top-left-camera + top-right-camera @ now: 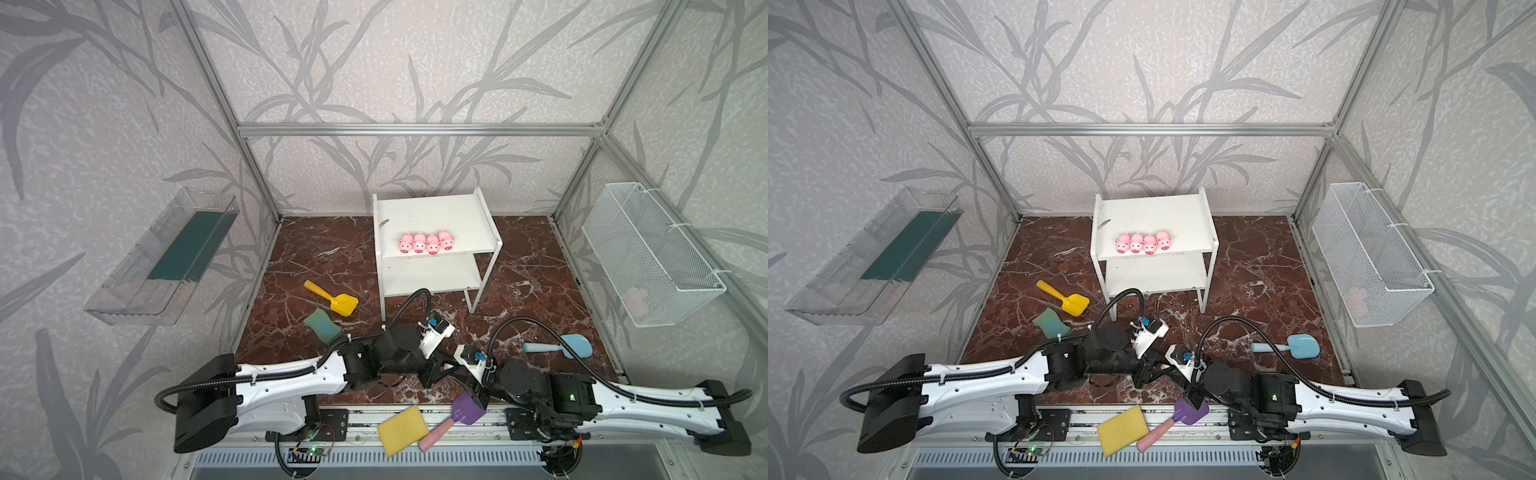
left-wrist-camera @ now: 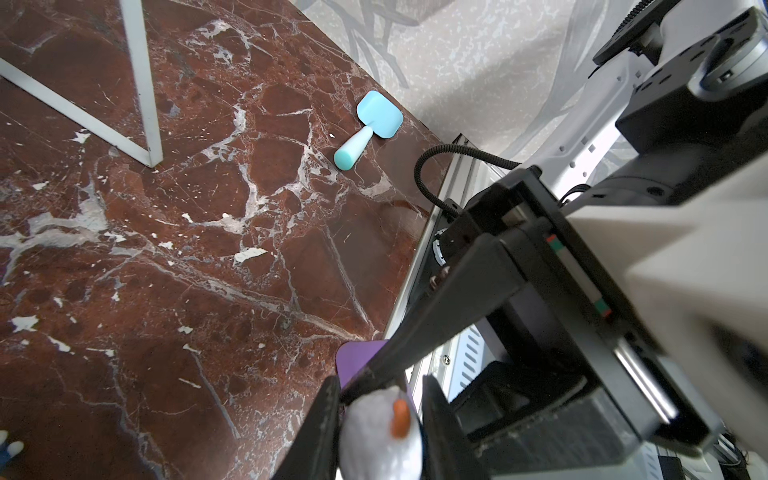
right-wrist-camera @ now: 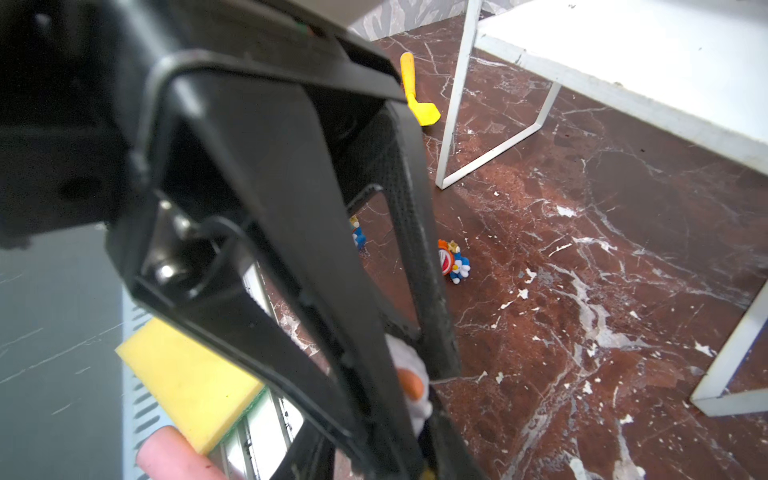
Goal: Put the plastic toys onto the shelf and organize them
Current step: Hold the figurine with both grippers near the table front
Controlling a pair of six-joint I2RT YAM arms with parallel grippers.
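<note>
At the bottom of the left wrist view, the left fingers (image 2: 326,419) clench a white figurine (image 2: 380,432) with an orange nose. Whether the right fingers (image 2: 436,316) reaching it grip cannot be told. Four pink pigs (image 1: 426,242) line the upper board of the shelf (image 1: 436,212).

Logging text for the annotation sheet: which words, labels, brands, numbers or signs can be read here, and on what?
None can be read.
The orange-and-blue figurine on the floor has a red-and-white patch, but no letters.
The white figurine in the left pincer shows no print.
The circuit board by the left arm's base is too small to read.
</note>
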